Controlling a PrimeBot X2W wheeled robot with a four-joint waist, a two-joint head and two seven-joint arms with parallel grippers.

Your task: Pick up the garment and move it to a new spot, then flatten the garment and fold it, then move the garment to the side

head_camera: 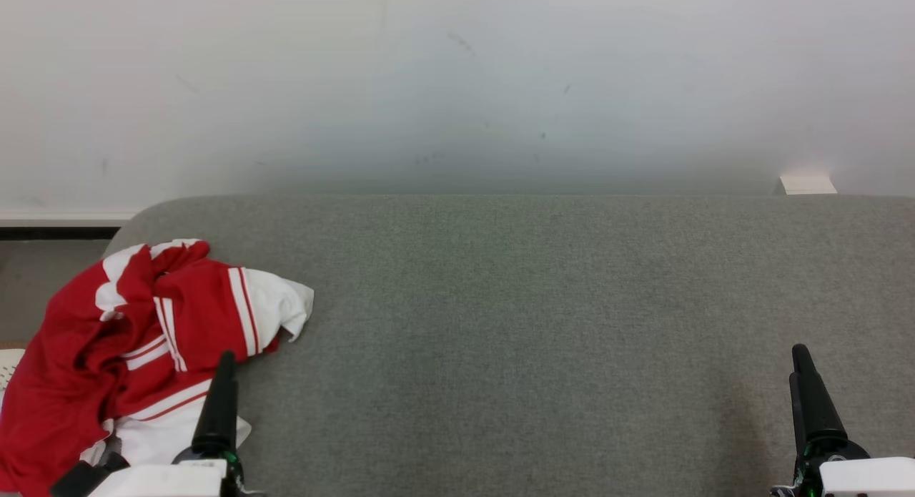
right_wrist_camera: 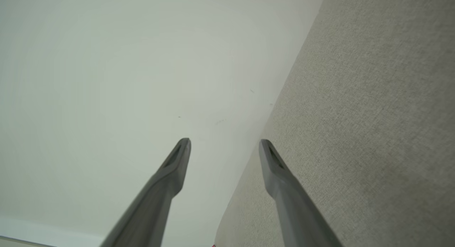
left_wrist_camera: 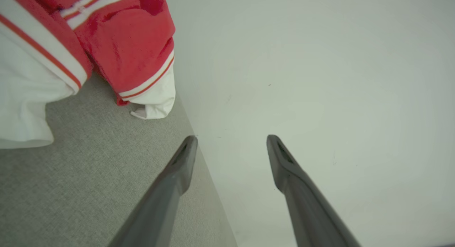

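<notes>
Head view is showing me the garment (head_camera: pixel 136 325) lying bunched at the left end of the table (head_camera: pixel 543 325), just beside my left gripper (left_wrist_camera: pixel 231 138). That one and my right gripper (right_wrist_camera: pixel 224 141) are both gaping wide, gripping nothing. A wall (head_camera: pixel 457 89) is backing the table, and a block (head_camera: pixel 808 184) is sitting at its far right edge.

Garment (head_camera: pixel 136 340): I am seeing it lying crumpled in a loose heap at the left end of the grey table (head_camera: pixel 543 318), toward the near edge. It is showing red fabric with thin white stripes and plain white panels, bunched and folded over itself. One white sleeve-like end is sticking out toward the table's middle. I am not able to tell whether its left part is overhanging the edge.
</notes>
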